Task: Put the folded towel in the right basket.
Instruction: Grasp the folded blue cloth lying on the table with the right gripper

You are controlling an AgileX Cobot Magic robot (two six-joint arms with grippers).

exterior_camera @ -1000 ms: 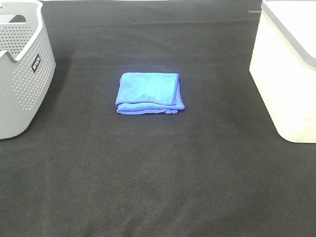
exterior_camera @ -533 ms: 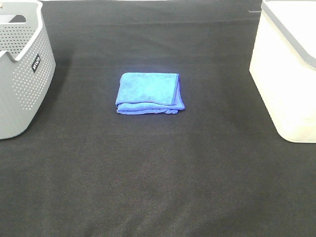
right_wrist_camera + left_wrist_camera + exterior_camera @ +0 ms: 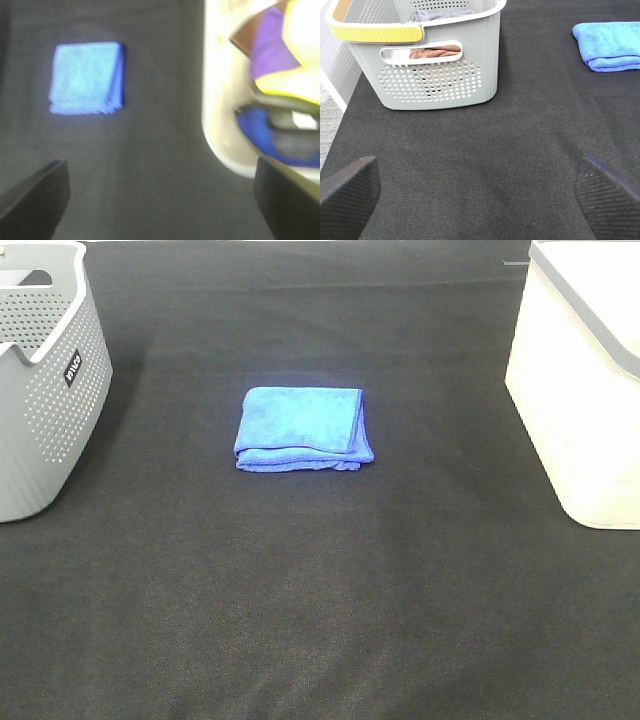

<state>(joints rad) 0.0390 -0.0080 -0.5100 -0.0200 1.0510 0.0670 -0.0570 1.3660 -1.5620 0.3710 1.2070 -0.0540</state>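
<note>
A folded blue towel [image 3: 303,428] lies flat on the black table, mid-table, between two baskets. It also shows in the left wrist view [image 3: 610,45] and the right wrist view [image 3: 86,78]. The right basket [image 3: 580,400] is white with a grey rim; the right wrist view shows its rim [image 3: 212,100] and several coloured cloths inside. My left gripper [image 3: 480,192] is open and empty, well short of the towel. My right gripper [image 3: 160,192] is open and empty, high above the table between the towel and the white basket. Neither gripper shows in the exterior view.
A grey perforated basket [image 3: 45,380] stands at the left edge; the left wrist view shows its wall [image 3: 435,82] with a yellow handle and brown and grey cloth inside. The table's left edge [image 3: 335,100] runs close beside it.
</note>
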